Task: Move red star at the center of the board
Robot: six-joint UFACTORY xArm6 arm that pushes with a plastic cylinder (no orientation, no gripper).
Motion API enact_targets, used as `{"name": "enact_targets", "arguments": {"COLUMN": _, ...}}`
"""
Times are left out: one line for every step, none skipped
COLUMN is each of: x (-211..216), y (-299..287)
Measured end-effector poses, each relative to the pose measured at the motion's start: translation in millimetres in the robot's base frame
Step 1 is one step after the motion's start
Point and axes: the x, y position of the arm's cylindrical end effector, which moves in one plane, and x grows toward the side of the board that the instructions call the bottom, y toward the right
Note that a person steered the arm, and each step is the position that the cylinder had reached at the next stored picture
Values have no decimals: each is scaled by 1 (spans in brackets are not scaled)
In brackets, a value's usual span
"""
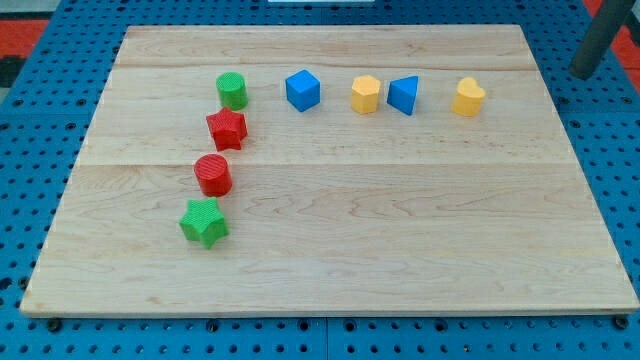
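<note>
Jawless, my tip (pixel 582 70) is hovering far right of the light, rigid red star (pixel 227 129); pushing its left side looks best.

The red star (pixel 227 129) lies flat on my board's left part (upper half). It sits well left of centre.

A pale wooden counter (pixel 400 230), made of joined planks with visible grain, lies on a blue pegboard (pixel 30 150) dotted with rows of holes. The blue surface frames it on every side. At the view's top corners, patches of red floor (pixel 40 25) show. Lighting is even and bright.
</note>
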Motion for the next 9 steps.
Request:
{"name": "enact_targets", "arguments": {"x": 2, "y": 0}}
{"name": "enact_targets", "arguments": {"x": 70, "y": -2}}
{"name": "enact_targets", "arguments": {"x": 122, "y": -16}}
{"name": "enact_targets", "arguments": {"x": 157, "y": -100}}
{"name": "enact_targets", "arguments": {"x": 188, "y": -205}}
{"name": "enact_targets", "arguments": {"x": 222, "y": -306}}
{"name": "enact_targets", "arguments": {"x": 282, "y": -371}}
{"name": "enact_targets", "arguments": {"x": 284, "y": -530}}
{"name": "enact_targets", "arguments": {"x": 246, "y": -627}}
